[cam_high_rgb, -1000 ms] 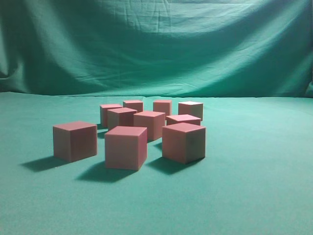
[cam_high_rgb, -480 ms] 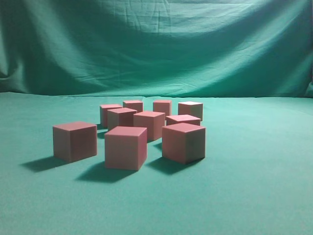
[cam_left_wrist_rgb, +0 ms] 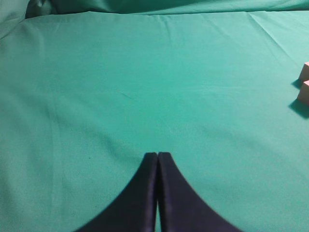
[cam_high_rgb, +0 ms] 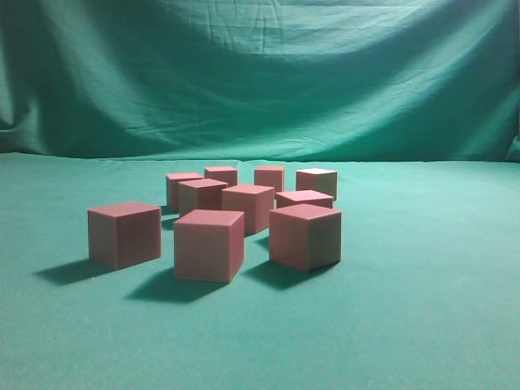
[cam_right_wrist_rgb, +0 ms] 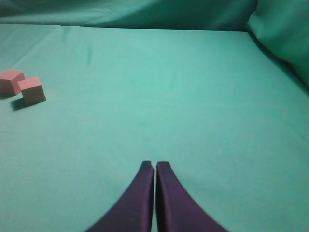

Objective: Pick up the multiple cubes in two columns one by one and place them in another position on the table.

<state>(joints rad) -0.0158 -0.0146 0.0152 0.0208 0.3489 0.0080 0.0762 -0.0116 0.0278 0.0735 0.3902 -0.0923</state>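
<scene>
Ten small tan-sided, pink-topped cubes (cam_high_rgb: pixel 248 207) show, clustered mid-counter on the smooth green cloth counter (cam_high_rgb: pixel 422 325). One lone cube (cam_high_rgb: pixel 124 234) sits at about nine o'clock of the group; the rest crowd in loose rows toward twelve o'clock, some nearly touching. Neither arm shows in the exterior view. The left hand (cam_left_wrist_rgb: pixel 157 154) is clenched on nothing over bare cloth, two cubes at its three o'clock edge. The right hand (cam_right_wrist_rgb: pixel 155 163) is likewise clenched and empty, two cubes at its ten o'clock. The main risk, in my judgement, is crowding: fingers descending into the tight rear rows could nudge neighbours, and sharp edges may twist in an off-centre grip.
</scene>
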